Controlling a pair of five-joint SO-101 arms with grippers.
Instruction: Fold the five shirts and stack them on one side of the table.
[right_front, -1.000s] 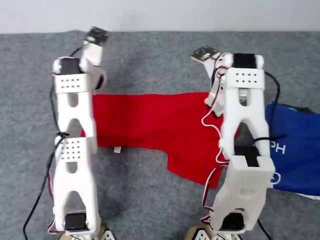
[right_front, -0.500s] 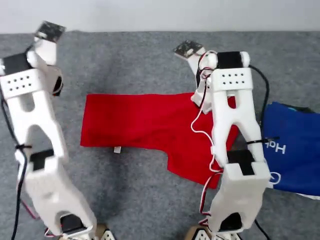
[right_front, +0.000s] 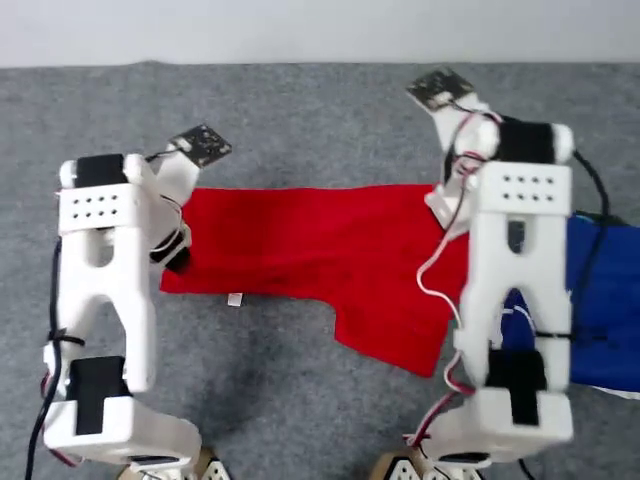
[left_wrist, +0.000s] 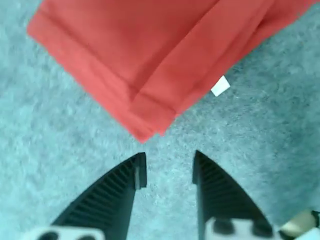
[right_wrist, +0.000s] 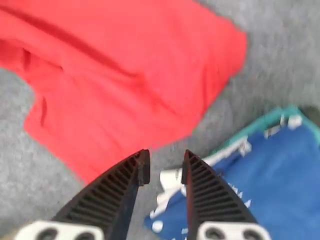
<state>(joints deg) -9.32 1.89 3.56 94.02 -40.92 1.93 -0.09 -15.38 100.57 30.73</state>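
A red shirt (right_front: 310, 240) lies partly folded across the middle of the grey table, with one flap hanging toward the front. My left gripper (right_front: 173, 252) hovers at the shirt's left end. In the left wrist view it (left_wrist: 168, 172) is open and empty, just short of the folded red corner (left_wrist: 150, 127). My right gripper (right_front: 447, 203) is over the shirt's right end. The right wrist view shows it (right_wrist: 165, 167) open with a narrow gap, above the line where the red cloth (right_wrist: 115, 75) meets a blue shirt (right_wrist: 270, 175). The blue shirt (right_front: 605, 290) lies at the right edge.
A small white tag (right_front: 234, 299) sticks out from the red shirt's front edge, and it (left_wrist: 220, 86) also appears in the left wrist view. Bare grey felt (right_front: 300, 110) runs behind the shirt and along the front between the arm bases.
The left arm swung out to the far left, then came back to the shirt's left end. The right arm shifted rightward toward the blue shirt. The red shirt has not moved.
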